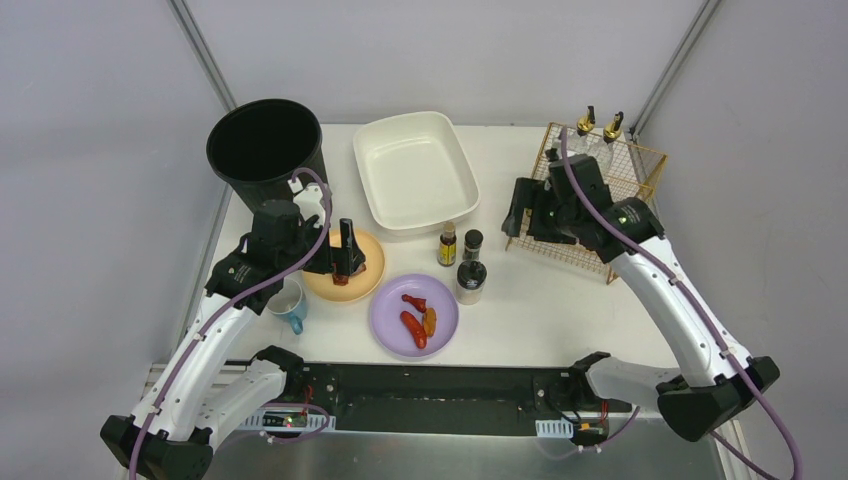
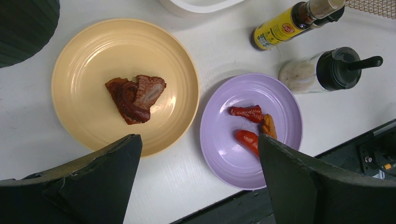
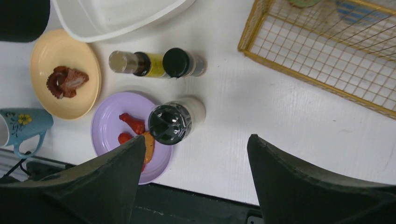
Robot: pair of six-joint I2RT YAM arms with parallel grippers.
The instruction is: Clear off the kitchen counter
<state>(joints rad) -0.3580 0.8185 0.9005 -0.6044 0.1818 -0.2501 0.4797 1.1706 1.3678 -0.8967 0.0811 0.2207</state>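
Note:
The white kitchen counter (image 1: 560, 300) holds a yellow plate (image 1: 365, 285) with a brown piece of meat (image 2: 135, 98), and a purple plate (image 1: 445, 330) with red sausages (image 2: 247, 113). A blue mug (image 1: 290, 305) stands left of them. A yellow-label bottle (image 1: 447, 245), a black-capped jar (image 1: 473, 243) and a larger shaker (image 1: 471, 282) stand mid-counter. My left gripper (image 1: 345, 262) is open and empty above the yellow plate's near edge (image 2: 198, 140). My right gripper (image 1: 522, 215) is open and empty, held high beside the rack, right of the shaker (image 3: 196, 137).
A white basin (image 1: 415, 170) sits at the back middle and a black bin (image 1: 265, 140) at the back left. A gold wire rack (image 1: 630, 185) at the back right holds two bottles with gold spouts. A black rail (image 1: 430, 395) runs along the front edge.

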